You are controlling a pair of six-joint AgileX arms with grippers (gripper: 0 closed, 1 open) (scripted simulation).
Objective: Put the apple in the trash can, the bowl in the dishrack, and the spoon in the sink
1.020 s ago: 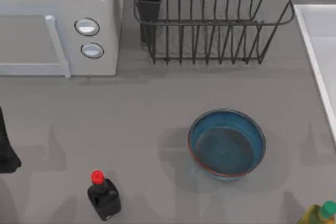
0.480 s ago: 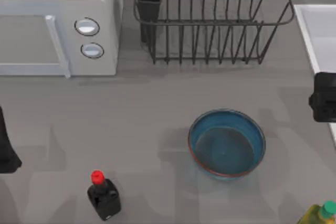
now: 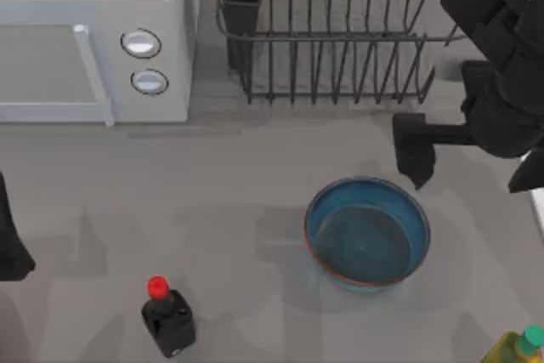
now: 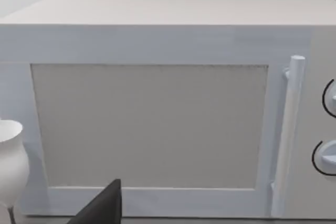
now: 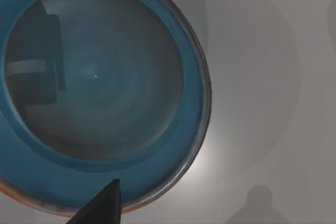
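Hovering beside the bowl [image 3: 367, 231], right end effector [image 3: 416, 155]; nothing legible.

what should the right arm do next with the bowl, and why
Probably lower the right tool onto the bowl's near rim. It hangs just past the rim on the dishrack side, apart from the bowl, which sits upright and empty on the table. The left arm is parked at the table's left edge.
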